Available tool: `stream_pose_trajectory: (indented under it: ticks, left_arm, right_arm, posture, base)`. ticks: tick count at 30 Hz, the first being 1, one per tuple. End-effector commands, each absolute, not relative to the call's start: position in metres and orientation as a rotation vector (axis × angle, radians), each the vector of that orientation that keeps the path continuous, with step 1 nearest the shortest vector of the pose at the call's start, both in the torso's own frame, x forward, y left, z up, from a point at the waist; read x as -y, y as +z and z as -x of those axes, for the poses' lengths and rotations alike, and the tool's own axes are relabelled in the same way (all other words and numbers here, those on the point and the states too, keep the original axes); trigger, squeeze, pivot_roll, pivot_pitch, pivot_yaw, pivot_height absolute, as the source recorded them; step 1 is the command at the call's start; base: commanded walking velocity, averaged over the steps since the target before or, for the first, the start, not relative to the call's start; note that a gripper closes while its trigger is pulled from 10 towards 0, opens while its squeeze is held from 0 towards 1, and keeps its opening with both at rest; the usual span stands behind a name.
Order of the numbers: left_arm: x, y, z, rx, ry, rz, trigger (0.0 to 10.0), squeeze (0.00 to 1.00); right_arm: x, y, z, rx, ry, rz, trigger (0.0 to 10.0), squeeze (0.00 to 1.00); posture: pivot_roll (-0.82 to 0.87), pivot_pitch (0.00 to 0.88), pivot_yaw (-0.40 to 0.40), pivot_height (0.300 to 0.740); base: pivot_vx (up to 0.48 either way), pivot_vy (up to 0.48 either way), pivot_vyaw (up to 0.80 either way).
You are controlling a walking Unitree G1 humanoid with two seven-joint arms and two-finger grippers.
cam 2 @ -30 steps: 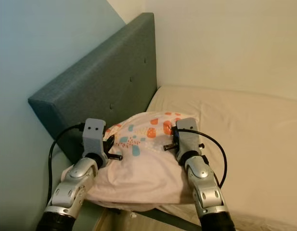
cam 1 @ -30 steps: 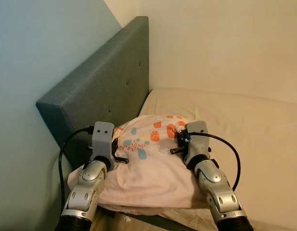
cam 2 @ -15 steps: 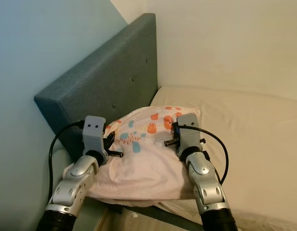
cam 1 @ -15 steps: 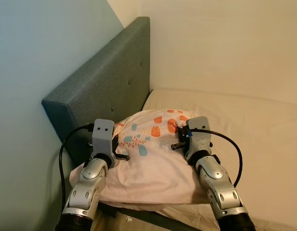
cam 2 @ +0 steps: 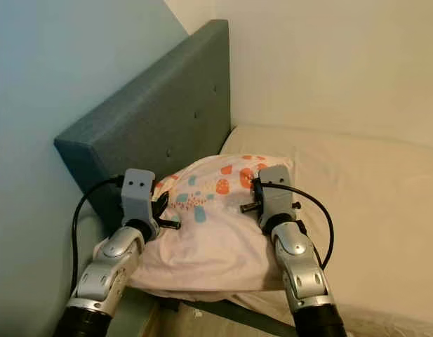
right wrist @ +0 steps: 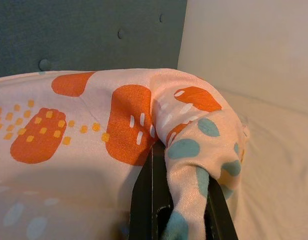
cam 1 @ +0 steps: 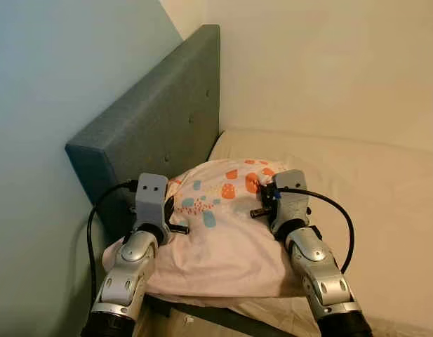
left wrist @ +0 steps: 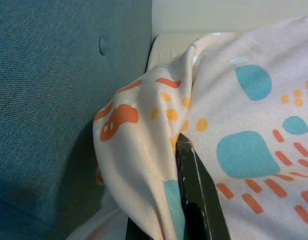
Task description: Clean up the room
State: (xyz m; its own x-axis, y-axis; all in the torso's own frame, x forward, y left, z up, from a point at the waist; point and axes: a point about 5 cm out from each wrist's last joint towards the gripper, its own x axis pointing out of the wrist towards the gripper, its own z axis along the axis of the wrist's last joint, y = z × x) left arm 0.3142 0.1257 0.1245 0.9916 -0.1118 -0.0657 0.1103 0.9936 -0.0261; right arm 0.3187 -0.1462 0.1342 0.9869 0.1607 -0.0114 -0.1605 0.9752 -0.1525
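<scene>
A pale pink pillow (cam 1: 220, 232) with orange and teal spots is held between both arms at the head of the bed, close to the grey-green headboard (cam 1: 156, 130). My left gripper (cam 1: 171, 206) is shut on its left edge, with the fabric (left wrist: 158, 165) bunched over one black finger (left wrist: 198, 195). At the pillow's right corner my right gripper (cam 1: 267, 196) is shut on a fold (right wrist: 193, 150) pinched between its fingers (right wrist: 146, 200). The pillow's near edge droops over the bed's edge.
The cream mattress (cam 1: 370, 196) stretches to the right, with a cream wall (cam 1: 328, 63) behind it. A light blue wall (cam 1: 41, 84) stands to the left of the headboard. A dark bed frame edge (cam 1: 223, 319) runs below the pillow.
The pillow has stayed almost in place with both grippers still on it. The view has shifted slightly.
</scene>
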Motion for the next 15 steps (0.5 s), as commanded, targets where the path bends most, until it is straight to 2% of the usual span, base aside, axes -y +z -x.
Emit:
stream_pose_trajectory:
  ticks: [1,11,15]
  left_arm:
    - [-0.1378,0.1332,-0.3136,-0.012,-0.062,0.005,10.0,0.0]
    - [-0.1354,0.1335,-0.3137,-0.006,-0.074,-0.001,10.0,0.0]
    - [-0.1356,0.1336,-0.3144,-0.006,-0.073,-0.001,10.0,0.0]
  right_arm:
    - [0.1597,0.1468,-0.319,0.072,0.083,0.163,10.0,0.0]
    - [0.1589,0.1457,-0.3183,0.072,0.079,0.154,10.0,0.0]
    - [0.1597,0.1458,-0.3182,0.075,0.073,0.142,10.0,0.0]
  posture:
    - [-0.13,0.065,0.043,0.677]
    - [-0.13,0.064,0.044,0.677]
    - [-0.13,0.064,0.044,0.662]
  base:
    - [0.0,0.0,0.0]
    - [0.0,0.0,0.0]
    - [0.0,0.0,0.0]
